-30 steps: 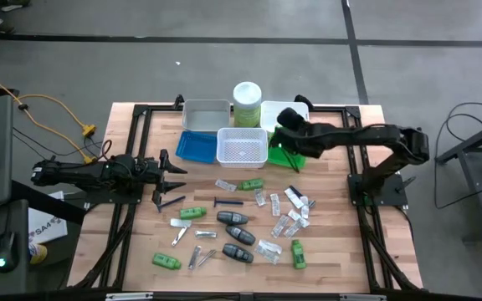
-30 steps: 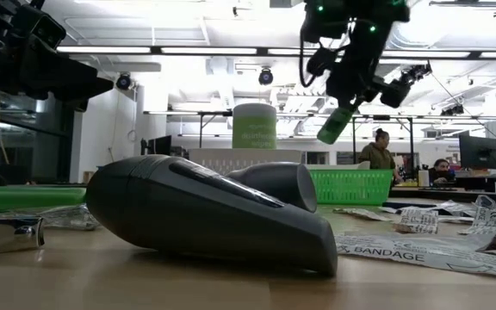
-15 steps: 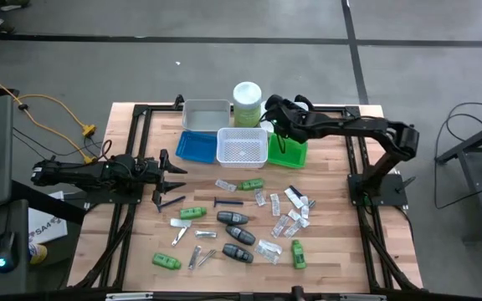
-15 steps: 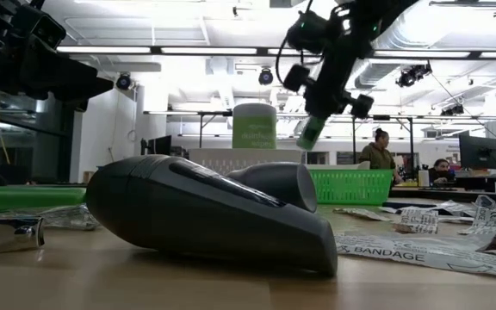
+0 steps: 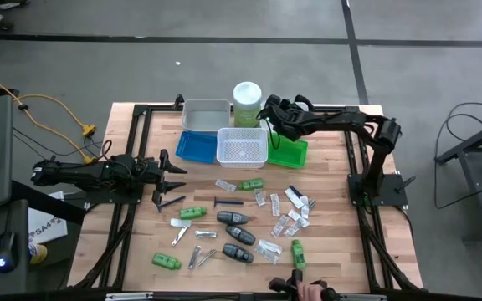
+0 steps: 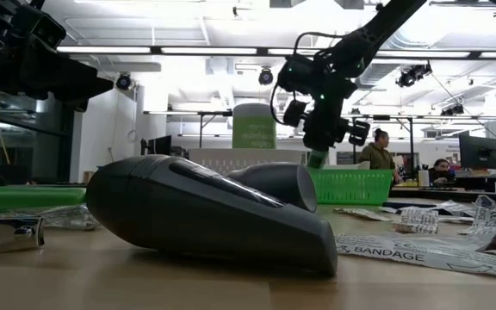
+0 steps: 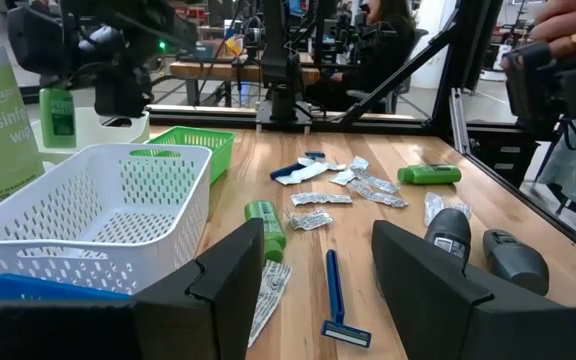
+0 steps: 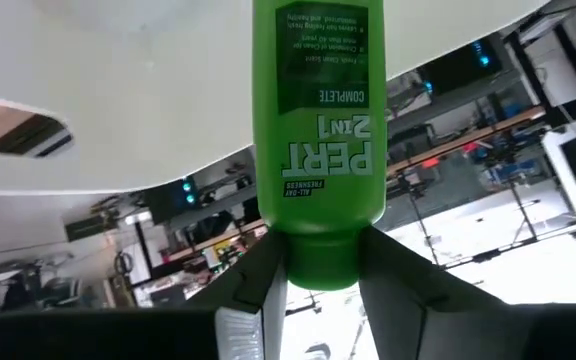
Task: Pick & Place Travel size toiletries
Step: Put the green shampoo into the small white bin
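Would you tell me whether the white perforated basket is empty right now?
Empty, as far as shown: the white perforated basket shows only bare mesh inside in the left wrist view and from above.

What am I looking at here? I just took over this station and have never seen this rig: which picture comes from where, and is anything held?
Two dark robot arms work at a wooden table. The overhead view shows everything; the low view looks level across the tabletop; each wrist view looks past that arm's own fingers. The right end effector, back by the trays, is shut on a green bottle, holding it at the white bin behind the green tray. The left end effector waits open at the table's left side, holding nothing. More green bottles, dark oval cases, a blue razor and clear packets lie loose on the wood. A white basket, blue tray and grey tray stand at the back.
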`<state>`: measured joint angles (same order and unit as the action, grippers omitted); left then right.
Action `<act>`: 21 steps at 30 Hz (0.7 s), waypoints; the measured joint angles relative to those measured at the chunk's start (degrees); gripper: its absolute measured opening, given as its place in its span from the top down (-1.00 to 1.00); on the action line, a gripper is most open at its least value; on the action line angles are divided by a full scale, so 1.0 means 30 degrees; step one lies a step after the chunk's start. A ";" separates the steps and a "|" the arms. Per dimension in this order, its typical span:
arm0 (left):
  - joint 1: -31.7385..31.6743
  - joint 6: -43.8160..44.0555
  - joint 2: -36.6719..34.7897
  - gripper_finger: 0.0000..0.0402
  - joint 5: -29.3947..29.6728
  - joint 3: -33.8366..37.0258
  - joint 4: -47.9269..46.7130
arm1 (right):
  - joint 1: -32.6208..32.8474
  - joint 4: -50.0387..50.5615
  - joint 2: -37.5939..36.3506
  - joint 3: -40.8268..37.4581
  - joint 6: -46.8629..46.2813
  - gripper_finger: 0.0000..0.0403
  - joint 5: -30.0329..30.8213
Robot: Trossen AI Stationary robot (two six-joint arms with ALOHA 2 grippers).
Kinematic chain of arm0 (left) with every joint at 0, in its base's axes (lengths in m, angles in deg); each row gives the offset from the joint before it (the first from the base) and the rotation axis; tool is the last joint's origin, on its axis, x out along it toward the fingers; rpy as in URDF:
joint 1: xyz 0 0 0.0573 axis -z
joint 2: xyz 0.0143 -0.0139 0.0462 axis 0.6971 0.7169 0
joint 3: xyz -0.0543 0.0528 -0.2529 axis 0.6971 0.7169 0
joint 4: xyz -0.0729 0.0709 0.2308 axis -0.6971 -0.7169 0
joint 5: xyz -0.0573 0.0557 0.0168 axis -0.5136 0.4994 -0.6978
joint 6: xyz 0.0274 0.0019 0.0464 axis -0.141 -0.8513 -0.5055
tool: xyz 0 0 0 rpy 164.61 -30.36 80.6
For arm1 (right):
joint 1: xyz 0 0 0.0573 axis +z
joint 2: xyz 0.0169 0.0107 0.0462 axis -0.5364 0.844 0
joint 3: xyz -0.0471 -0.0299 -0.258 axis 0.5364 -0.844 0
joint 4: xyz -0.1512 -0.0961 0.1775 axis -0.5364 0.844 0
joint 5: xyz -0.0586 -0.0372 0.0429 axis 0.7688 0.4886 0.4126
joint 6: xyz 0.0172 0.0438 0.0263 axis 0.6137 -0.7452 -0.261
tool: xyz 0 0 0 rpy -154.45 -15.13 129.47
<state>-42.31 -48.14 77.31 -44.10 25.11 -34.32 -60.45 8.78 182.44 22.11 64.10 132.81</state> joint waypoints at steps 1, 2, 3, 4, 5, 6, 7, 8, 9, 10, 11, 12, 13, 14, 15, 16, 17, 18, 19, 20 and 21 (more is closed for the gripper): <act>0.0000 0.0000 -0.0001 0.06 0.0000 0.0001 0.0000 | -0.0051 0.0139 0.0000 0.0000 -0.0170 0.52 0.0038; 0.0000 0.0000 -0.0001 0.06 0.0000 -0.0003 0.0000 | -0.0074 0.0386 0.0000 0.0000 -0.0456 0.52 0.0054; 0.0000 0.0003 0.0000 0.06 0.0000 -0.0006 0.0000 | -0.0134 0.0682 0.0000 0.0000 -0.0796 0.52 0.0135; 0.0000 0.0000 0.0001 0.06 0.0000 0.0000 0.0000 | -0.0224 0.1066 0.0000 0.0000 -0.1132 0.52 0.0287; 0.0000 0.0001 -0.0001 0.06 0.0000 -0.0005 0.0000 | -0.0329 0.1473 0.0000 0.0000 -0.1505 0.52 0.0458; 0.0000 0.0004 0.0002 0.06 0.0000 -0.0006 0.0000 | -0.0460 0.1883 0.0000 0.0000 -0.1821 0.52 0.0623; 0.0000 0.0000 0.0003 0.06 0.0000 -0.0003 0.0000 | -0.0610 0.2170 0.0000 0.0000 -0.2055 0.52 0.0704; 0.0000 0.0005 0.0004 0.06 0.0000 -0.0003 0.0000 | -0.0747 0.2400 0.0000 0.0000 -0.2233 0.52 0.0776; 0.0000 0.0004 -0.0001 0.06 0.0000 -0.0006 0.0000 | -0.0874 0.2480 0.0000 0.0000 -0.2281 0.52 0.0848; 0.0000 0.0000 0.0007 0.06 0.0000 -0.0006 -0.0007 | -0.0984 0.2439 0.0000 0.0000 -0.2280 0.52 0.0873; 0.0000 0.0000 -0.0001 0.06 0.0000 -0.0006 0.0000 | -0.1081 0.2415 -0.0007 0.0000 -0.2251 0.52 0.0867; 0.0000 0.0000 -0.0001 0.06 0.0000 0.0000 0.0000 | -0.1178 0.2477 -0.0007 0.0000 -0.2181 0.52 0.0841; 0.0000 0.0000 0.0005 0.06 0.0000 -0.0001 0.0000 | -0.1320 0.2577 -0.0007 0.0000 -0.2101 0.52 0.0755; 0.0000 0.0000 0.0001 0.06 0.0000 -0.0001 0.0000 | -0.1444 0.2714 -0.0007 0.0000 -0.2007 0.52 0.0637; 0.0000 0.0000 0.0005 0.06 0.0000 -0.0003 0.0000 | -0.1562 0.2915 -0.0007 0.0000 -0.1903 0.52 0.0520; 0.0000 0.0000 -0.0001 0.06 0.0000 -0.0006 0.0000 | -0.1675 0.3143 -0.0007 0.0000 -0.1842 0.52 0.0456; 0.0000 0.0000 -0.0001 0.06 0.0000 -0.0002 0.0000 | -0.1759 0.3260 -0.0007 0.0000 -0.1825 0.52 0.0453; 0.0000 0.0004 0.0003 0.06 0.0000 -0.0006 0.0000 | -0.1831 0.3281 -0.0007 0.0000 -0.1816 0.52 0.0441; 0.0000 0.0000 0.0004 0.06 0.0000 -0.0006 0.0000 | -0.1881 0.3308 -0.0007 0.0000 -0.1823 0.52 0.0413; 0.0000 0.0003 0.0004 0.06 0.0000 0.0001 0.0000 | -0.1887 0.3402 -0.0007 0.0000 -0.1829 0.52 0.0466; 0.0000 0.0003 -0.0001 0.06 0.0000 -0.0003 0.0000 | -0.1878 0.3592 -0.0007 0.0000 -0.1827 0.52 0.0520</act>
<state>-42.31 -48.13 77.31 -44.10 25.11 -34.32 -66.08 19.55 182.41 22.11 58.62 134.37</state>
